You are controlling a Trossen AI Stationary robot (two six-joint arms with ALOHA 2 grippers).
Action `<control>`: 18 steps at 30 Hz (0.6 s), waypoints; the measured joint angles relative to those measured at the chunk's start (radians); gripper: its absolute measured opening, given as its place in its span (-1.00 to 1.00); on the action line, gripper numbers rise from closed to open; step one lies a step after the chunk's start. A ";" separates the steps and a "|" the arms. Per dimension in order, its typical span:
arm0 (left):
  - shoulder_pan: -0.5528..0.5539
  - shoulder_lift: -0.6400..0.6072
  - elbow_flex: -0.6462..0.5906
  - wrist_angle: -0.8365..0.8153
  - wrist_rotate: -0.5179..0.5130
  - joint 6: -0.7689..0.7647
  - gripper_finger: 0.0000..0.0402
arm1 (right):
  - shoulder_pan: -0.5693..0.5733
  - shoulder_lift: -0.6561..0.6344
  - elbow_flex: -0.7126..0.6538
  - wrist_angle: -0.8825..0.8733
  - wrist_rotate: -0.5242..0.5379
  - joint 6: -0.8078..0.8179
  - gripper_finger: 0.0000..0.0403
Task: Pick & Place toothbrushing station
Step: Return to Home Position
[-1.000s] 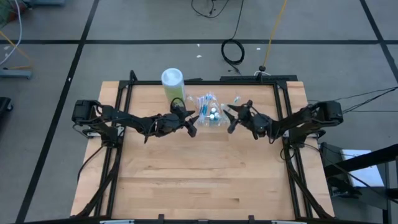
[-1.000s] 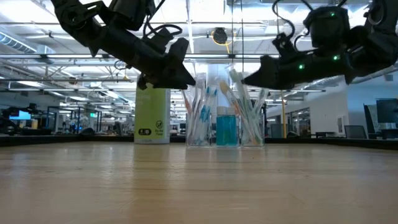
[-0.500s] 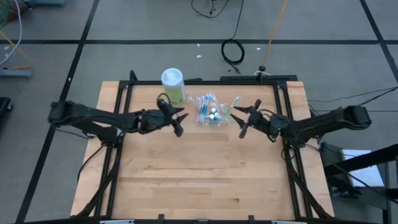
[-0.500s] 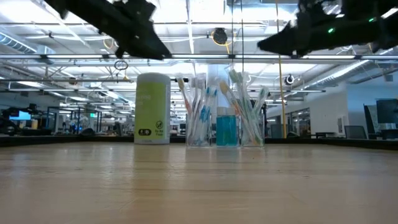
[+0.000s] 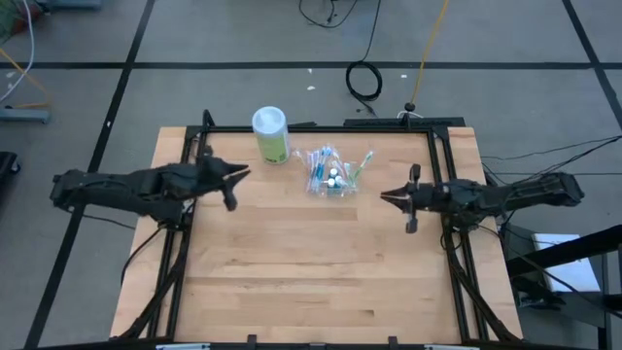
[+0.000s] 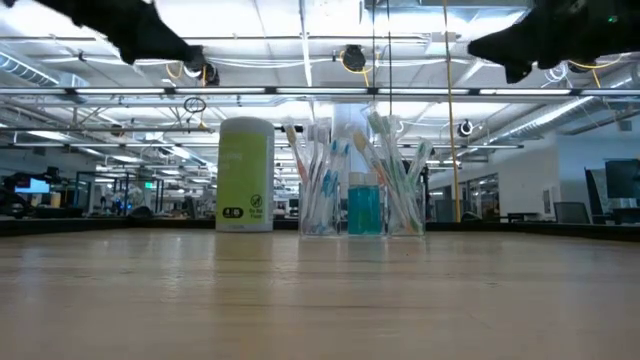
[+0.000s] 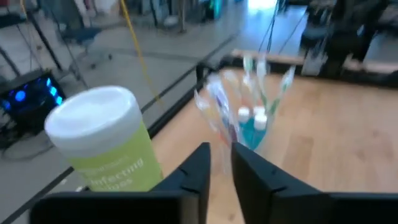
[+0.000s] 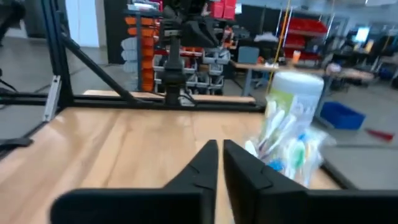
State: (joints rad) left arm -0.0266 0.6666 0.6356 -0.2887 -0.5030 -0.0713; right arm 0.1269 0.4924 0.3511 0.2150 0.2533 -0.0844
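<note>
Standing in clear plastic cup [image 6: 345, 140]: slim toothbrushes [image 6: 322, 185], blue tubes [image 6: 364, 205].

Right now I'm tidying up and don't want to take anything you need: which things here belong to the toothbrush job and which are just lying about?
Job: clear organizer; toothbrushes in it; blue white-capped tubes in it; left gripper and right gripper, both empty, off to its sides.
Lying about: green canister beside the organizer; coiled black cable on the floor.

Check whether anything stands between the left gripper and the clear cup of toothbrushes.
Nothing visible does. Bare table lies between the left gripper and the clear cup; the green canister stands off that line, toward the table's back edge.
</note>
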 joint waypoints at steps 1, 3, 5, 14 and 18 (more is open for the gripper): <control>-0.001 -0.038 -0.026 0.019 0.013 0.013 -0.71 | 0.000 -0.025 0.000 -0.036 -0.002 0.026 -0.94; -0.007 -0.114 -0.097 0.077 0.088 0.069 -0.84 | 0.000 -0.070 -0.008 -0.077 -0.003 0.061 -0.96; -0.009 -0.182 -0.166 0.153 0.201 0.141 -0.95 | -0.001 -0.106 -0.031 -0.074 -0.031 0.075 -0.94; -0.009 -0.423 -0.395 0.296 0.300 0.197 -0.96 | -0.001 -0.278 -0.181 -0.062 -0.127 0.087 -0.99; -0.009 -0.506 -0.488 0.361 0.332 0.228 -0.97 | -0.001 -0.358 -0.248 -0.041 -0.129 0.088 -0.99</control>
State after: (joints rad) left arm -0.0353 0.1602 0.1478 0.0722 -0.1706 0.1563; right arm 0.1261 0.1348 0.1031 0.1740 0.1247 0.0034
